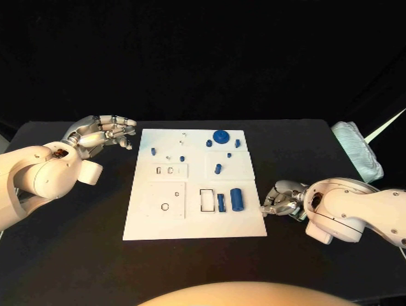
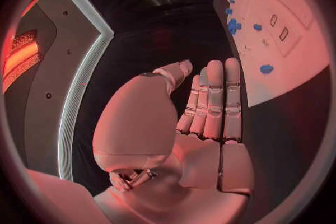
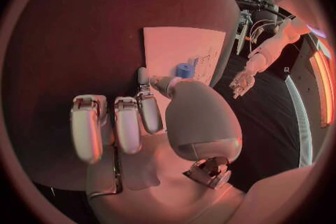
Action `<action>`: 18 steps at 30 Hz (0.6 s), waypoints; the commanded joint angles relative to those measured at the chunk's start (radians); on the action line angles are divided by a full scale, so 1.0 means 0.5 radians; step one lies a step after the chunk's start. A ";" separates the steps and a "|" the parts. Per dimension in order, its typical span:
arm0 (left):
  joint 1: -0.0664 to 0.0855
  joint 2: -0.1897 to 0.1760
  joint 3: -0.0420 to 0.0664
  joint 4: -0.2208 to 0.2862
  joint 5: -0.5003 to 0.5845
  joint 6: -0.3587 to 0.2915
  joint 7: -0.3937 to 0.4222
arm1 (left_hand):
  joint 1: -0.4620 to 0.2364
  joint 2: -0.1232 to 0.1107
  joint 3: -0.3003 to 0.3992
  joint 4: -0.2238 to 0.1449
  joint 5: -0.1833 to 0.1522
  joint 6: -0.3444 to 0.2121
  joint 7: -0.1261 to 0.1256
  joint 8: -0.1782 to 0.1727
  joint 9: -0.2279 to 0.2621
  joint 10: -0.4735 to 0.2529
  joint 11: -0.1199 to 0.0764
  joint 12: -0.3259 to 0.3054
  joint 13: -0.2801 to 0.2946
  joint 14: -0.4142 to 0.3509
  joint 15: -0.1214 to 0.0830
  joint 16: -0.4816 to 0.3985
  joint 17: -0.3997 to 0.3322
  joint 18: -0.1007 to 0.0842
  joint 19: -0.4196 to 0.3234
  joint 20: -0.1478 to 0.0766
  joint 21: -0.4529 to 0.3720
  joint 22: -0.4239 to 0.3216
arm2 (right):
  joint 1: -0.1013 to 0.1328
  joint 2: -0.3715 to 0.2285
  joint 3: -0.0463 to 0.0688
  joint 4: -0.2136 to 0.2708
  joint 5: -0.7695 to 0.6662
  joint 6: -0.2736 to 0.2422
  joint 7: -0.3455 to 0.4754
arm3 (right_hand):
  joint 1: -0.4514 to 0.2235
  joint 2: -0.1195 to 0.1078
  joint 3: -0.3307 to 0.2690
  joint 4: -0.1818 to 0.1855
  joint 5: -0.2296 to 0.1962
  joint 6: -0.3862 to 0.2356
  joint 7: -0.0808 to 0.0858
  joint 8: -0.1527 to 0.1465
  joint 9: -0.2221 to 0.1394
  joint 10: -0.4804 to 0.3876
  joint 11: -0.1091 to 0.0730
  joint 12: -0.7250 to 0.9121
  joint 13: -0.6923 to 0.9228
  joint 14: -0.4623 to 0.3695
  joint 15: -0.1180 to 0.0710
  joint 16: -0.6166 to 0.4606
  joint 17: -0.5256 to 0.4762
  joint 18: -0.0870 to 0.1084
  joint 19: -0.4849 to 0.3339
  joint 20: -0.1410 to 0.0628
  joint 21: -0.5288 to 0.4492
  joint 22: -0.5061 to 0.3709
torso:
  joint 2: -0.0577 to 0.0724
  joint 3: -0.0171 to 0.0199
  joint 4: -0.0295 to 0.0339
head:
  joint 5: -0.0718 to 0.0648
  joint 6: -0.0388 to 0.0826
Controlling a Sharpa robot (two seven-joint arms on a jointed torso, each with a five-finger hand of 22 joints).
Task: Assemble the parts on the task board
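Left robot hand (image 1: 106,132) hovering just off the far left corner of the task board (image 1: 157,223), fingers straight and close together in the left wrist view, grasping nothing, released. Right robot hand (image 1: 283,199) low over the black counter (image 1: 74,255) just beside the board's near right edge, fingers curled in and shut with nothing between them. Board lying flat mid-counter, carrying the blue parts: a round knob (image 1: 220,135) at the far edge, small pegs (image 1: 217,169) scattered across the middle, and a stout cylinder (image 1: 238,197) with a slimmer bar (image 1: 221,203) near the right hand, next to a rectangular slot (image 1: 206,200). More recesses on the left half, among them an oval hole (image 1: 166,207). Pale folded cloth-like item (image 1: 357,150) well apart at the counter's far right. Judging from this: early in the assembly, no part yet picked, both hands poised for a reach. Probably next, a short move by the right hand inward over the board edge, then a pinch on the cylinder or bar nearest it; calls for a narrow grasp to avoid knocking the neighbouring piece.
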 commanded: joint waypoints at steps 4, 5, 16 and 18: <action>0.001 0.000 0.002 0.008 0.009 0.004 0.016 | -0.004 0.003 -0.002 -0.007 -0.005 -0.008 0.067 0.013 -0.003 -0.013 0.001 0.013 -0.002 -0.008 -0.001 0.009 -0.003 0.027 -0.006 0.015 -0.007 0.003 | -0.016 -0.009 -0.012 -0.022 -0.132 -0.130 0.012 | -0.065 -0.047 0.001 -0.051 -0.023 -0.058 0.022 -0.049 -0.370 -0.024 0.017 -0.016 0.042 0.187 -0.002 -0.001 0.399 -0.013 0.179 -0.005 -0.012 0.484 | -0.003 -0.0015 -0.001 | 0.009 0.013; 0.001 0.000 0.002 0.008 0.009 0.004 0.017 | -0.006 0.003 -0.003 -0.007 -0.006 -0.010 0.067 0.015 -0.007 -0.015 0.001 0.015 -0.006 -0.007 -0.001 0.013 -0.005 0.027 -0.006 0.015 -0.006 0.004 | -0.014 -0.016 -0.012 -0.024 -0.145 -0.150 0.013 | -0.078 -0.064 -0.004 -0.057 -0.028 -0.064 0.026 -0.054 -0.371 -0.028 0.021 -0.018 0.040 0.187 0.002 0.000 0.399 -0.013 0.178 -0.002 -0.013 0.484 | -0.004 -0.0010 0.000 | 0.011 0.020; -0.015 0.031 0.001 -0.011 0.076 -0.024 0.066 | -0.014 -0.001 -0.007 -0.003 -0.006 -0.011 0.068 0.016 -0.009 -0.017 0.003 0.015 -0.008 -0.012 0.001 0.010 -0.007 0.026 -0.009 0.016 -0.008 0.003 | 0.138 -0.053 -0.006 -0.141 -0.159 -0.329 0.232 | -0.158 -0.233 -0.109 -0.103 0.064 -0.035 0.023 -0.053 -0.358 -0.034 0.022 -0.023 0.039 0.182 0.006 -0.010 0.382 -0.006 0.171 0.007 -0.048 0.475 | -0.043 -0.0142 -0.001 | 0.015 0.129; -0.022 0.050 0.000 -0.026 0.101 -0.042 0.087 | -0.016 -0.001 -0.008 -0.002 -0.006 -0.011 0.067 0.017 -0.010 -0.018 0.003 0.015 -0.009 -0.018 0.002 0.007 -0.008 0.026 -0.012 0.016 -0.010 0.003 | 0.162 -0.023 -0.006 -0.196 -0.043 -0.394 0.405 | -0.131 -0.249 -0.128 -0.125 0.112 -0.030 0.021 -0.046 -0.352 -0.062 0.019 -0.045 0.009 0.176 0.003 -0.029 0.360 0.005 0.157 0.005 -0.105 0.460 | -0.062 -0.0182 0.000 | 0.019 0.149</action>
